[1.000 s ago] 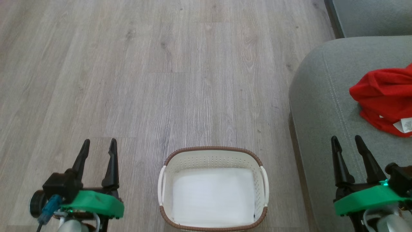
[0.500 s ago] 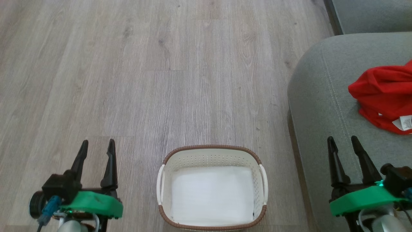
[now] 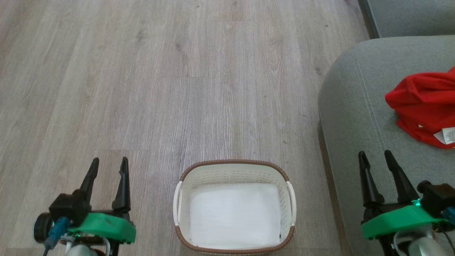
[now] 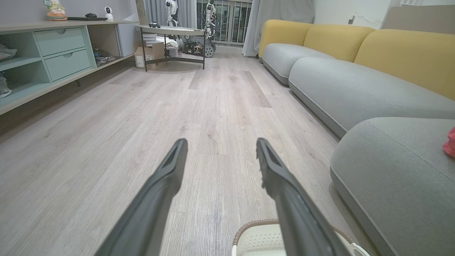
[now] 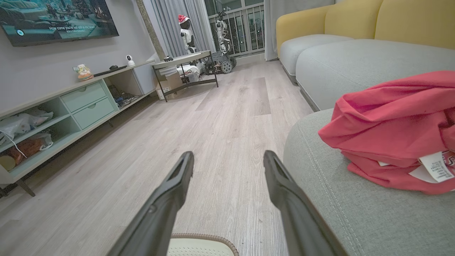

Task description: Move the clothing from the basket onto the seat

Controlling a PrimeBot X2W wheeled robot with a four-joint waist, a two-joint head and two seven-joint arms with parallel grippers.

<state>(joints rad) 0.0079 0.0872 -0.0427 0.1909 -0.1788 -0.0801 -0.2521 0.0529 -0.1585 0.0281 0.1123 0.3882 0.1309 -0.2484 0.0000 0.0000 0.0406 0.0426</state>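
- We are in a living room with a pale wood-plank floor (image 3: 213, 89). A sofa runs down our right side.
- The clothing (image 3: 423, 103) is a crumpled red heap with a white label showing. It lies on the seat (image 3: 355, 106), back from the rounded front edge. The head view cuts part of the heap off, so we cannot tell how many garments are in it.
- The basket (image 3: 234, 163) stands on the floor just beside the seat and directly in front of us. Its white bottom shows, with no red cloth on it.
- From how things lie, we judge the job still to be done.
- Our right hand (image 3: 374, 154) hangs over the near part of the seat. Its fingers are spread wide with nothing between them, and it is near the heap but not touching it.
- Our left hand (image 3: 109, 161) is also spread and holds nothing. It sits over bare floor, to the left of the basket and apart from it.
- The main risk is the right hand. If it swings towards the heap, a fingertip could catch a loose fold and drag the cloth over the rounded edge onto the floor.
- The other risk is the basket. It looks light, so a low arm or a turn of our body could knock it over or push it away.
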